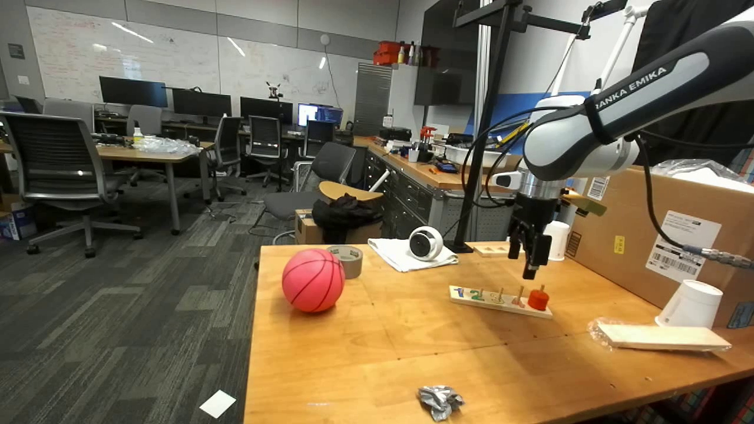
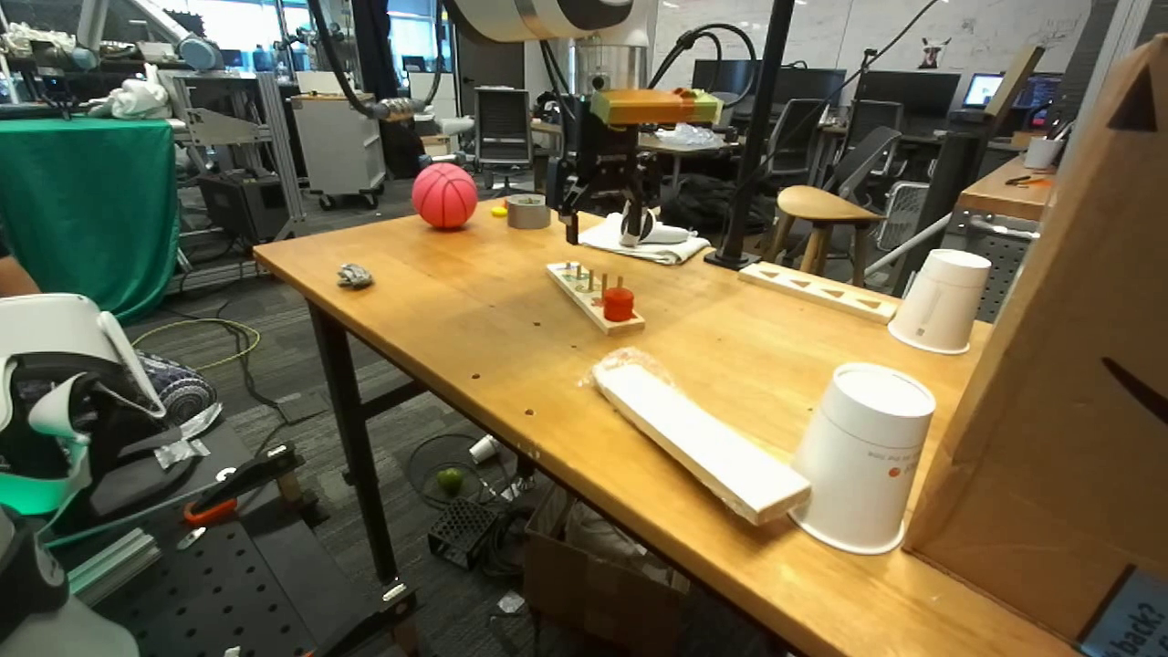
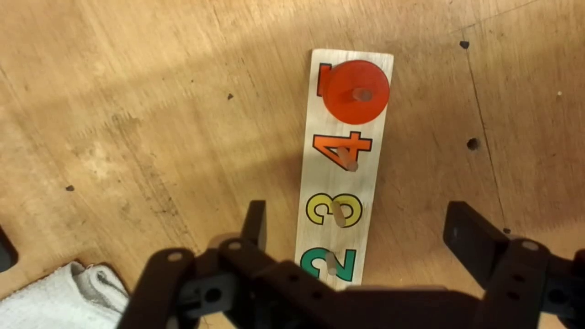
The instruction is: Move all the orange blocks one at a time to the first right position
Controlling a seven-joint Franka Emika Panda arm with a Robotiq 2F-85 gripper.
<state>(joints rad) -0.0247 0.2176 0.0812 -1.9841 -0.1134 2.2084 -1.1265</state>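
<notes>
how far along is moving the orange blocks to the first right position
Possibly done: the red-orange discs are stacked on the end peg of the numbered board, beyond the orange 4, if that's the target. In hand: nothing; the gripper hangs open above the board. Left: if another spot is meant, the whole stack; the wrist view's other pegs are bare.

Wrist view, lower ctr: gap each side of board (image 3: 315, 180), btwn it & spread fingers (image 3: 473, 242); pegs (image 3: 338, 215) (top one w/ red blocks (image 3: 345, 98)) stick up in the way.
</notes>
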